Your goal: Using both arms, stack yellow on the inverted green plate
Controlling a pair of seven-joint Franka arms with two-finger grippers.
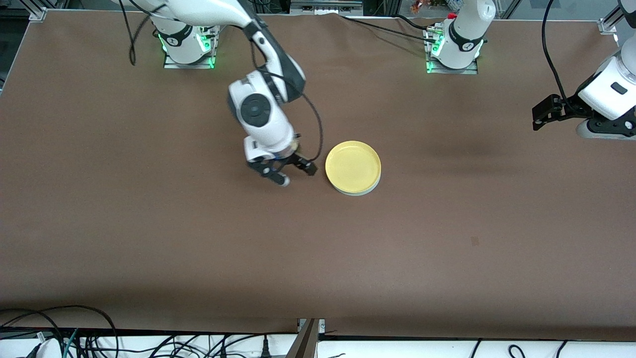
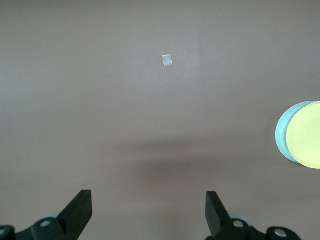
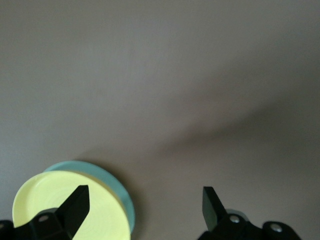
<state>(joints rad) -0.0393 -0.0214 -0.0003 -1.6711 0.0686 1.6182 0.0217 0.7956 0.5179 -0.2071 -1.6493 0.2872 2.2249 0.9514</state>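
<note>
The yellow plate lies right side up on the green plate, of which only a pale rim shows beneath it, in the middle of the brown table. My right gripper is moving fast above the table just beside the stack, on the side toward the right arm's end, open and empty. The right wrist view shows the yellow plate on the green plate beside my open right gripper. My left gripper waits high near the left arm's end of the table, open and empty. Its wrist view shows the yellow plate and the green plate at the picture's edge.
A small pale square mark lies on the brown table cover. Both arm bases stand along the table edge farthest from the front camera. Cables lie along the nearest edge.
</note>
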